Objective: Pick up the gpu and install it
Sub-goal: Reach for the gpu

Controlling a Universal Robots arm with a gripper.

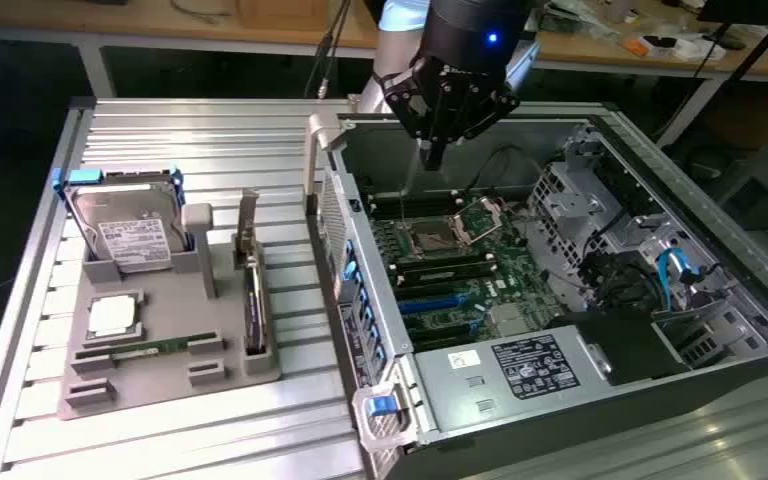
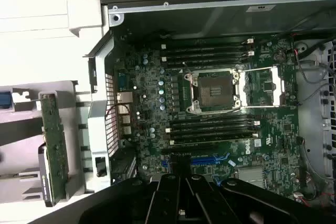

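Observation:
The gpu (image 1: 253, 305) stands on edge in a slot of the grey holder (image 1: 157, 385), its silver bracket (image 1: 247, 222) pointing up. The wrist view shows the gpu (image 2: 53, 145) as a thin green-edged card beside the case wall. My gripper (image 1: 431, 152) hangs above the open computer case (image 1: 598, 330), over the far end of the motherboard (image 1: 458, 275). It is well to the exterior view's right of the gpu and apart from it. The fingers (image 2: 169, 203) are shut together with nothing between them.
The holder also carries a silver hard drive (image 1: 124, 238), a processor chip (image 1: 113, 316) and a slim memory stick (image 1: 157, 348). The case's raised side wall (image 1: 344, 270) stands between holder and motherboard. Cables and drive cages (image 1: 651, 270) crowd the case's right side.

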